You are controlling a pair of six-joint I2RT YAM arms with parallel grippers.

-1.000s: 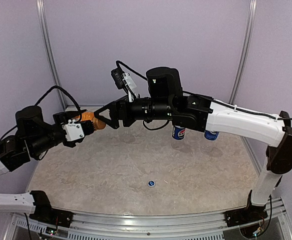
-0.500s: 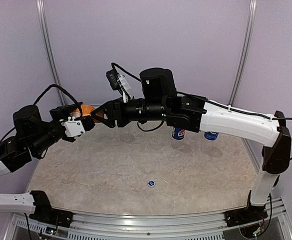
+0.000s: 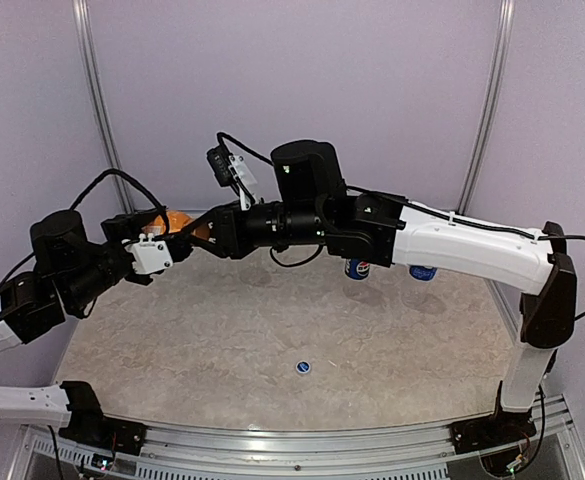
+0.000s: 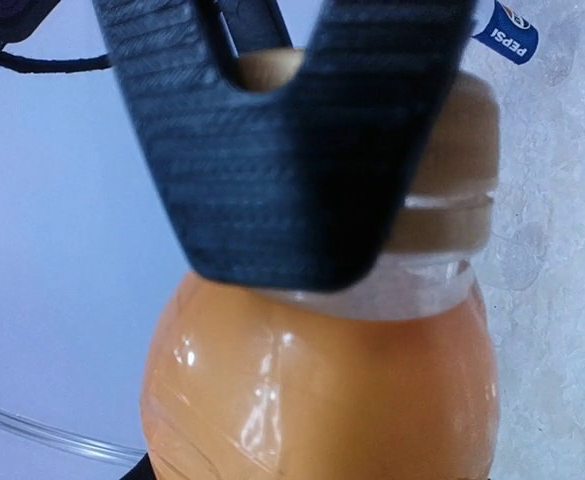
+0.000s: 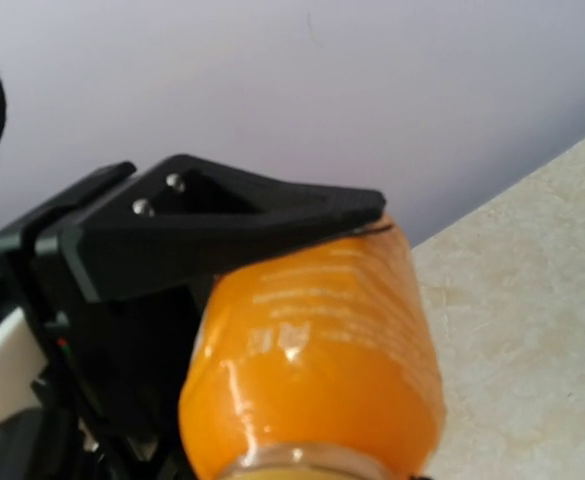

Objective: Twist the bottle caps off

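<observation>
Since second ago: short orange plastic bottle (image 3: 177,219) still held above surface (image 3: 272,330), left gripper (image 3: 168,240) clamped on body. Right gripper (image 3: 204,228) moved in, apparently clamped on tan cap (image 4: 460,150). Twisting likely next.

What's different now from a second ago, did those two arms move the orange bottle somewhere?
Not really. The left gripper, holding the orange bottle, stayed roughly in place, and the right gripper closed around its cap. The left grip held and nothing was let go. The Pepsi bottle, the blue-labelled bottle and the loose blue lid on the table stayed put.
</observation>
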